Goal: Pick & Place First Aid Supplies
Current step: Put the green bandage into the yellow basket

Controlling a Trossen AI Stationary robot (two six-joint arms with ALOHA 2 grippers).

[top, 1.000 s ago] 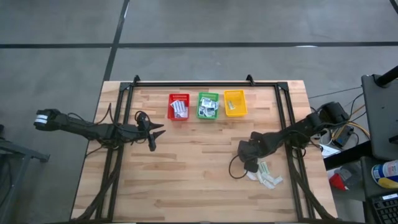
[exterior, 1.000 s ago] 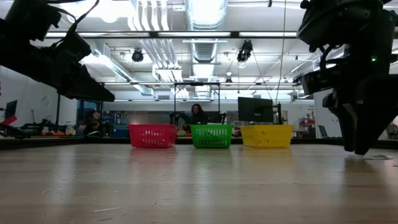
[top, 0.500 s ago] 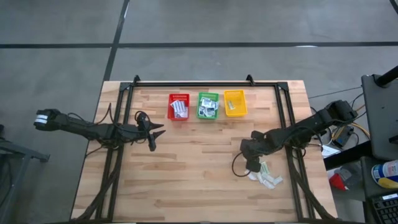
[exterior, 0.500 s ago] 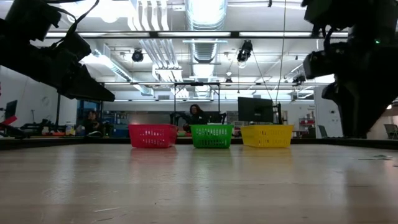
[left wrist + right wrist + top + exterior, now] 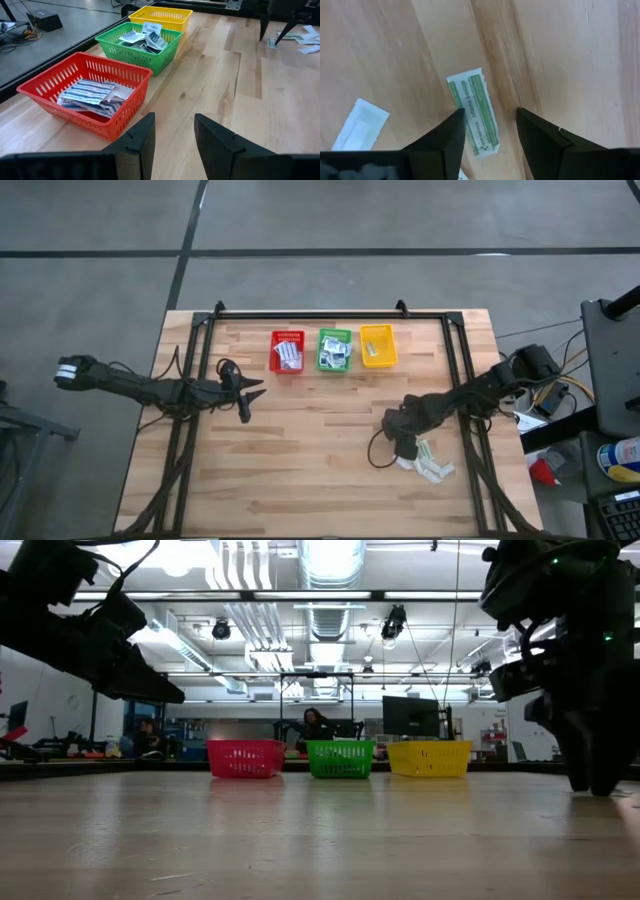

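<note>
Right gripper point(image 5: 490, 132) lower again, fingers spread astride green-printed strip point(image 5: 474, 110) on table point(image 5: 560, 55)

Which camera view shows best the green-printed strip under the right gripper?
The right wrist view: the green-printed strip lies flat between the open right gripper fingers. The high view shows only tiny pale packets; low and left wrist views show nothing clear.

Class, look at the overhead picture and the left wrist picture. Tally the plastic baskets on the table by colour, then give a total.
Red basket: 1
Green basket: 1
Yellow basket: 1
Total: 3
</note>
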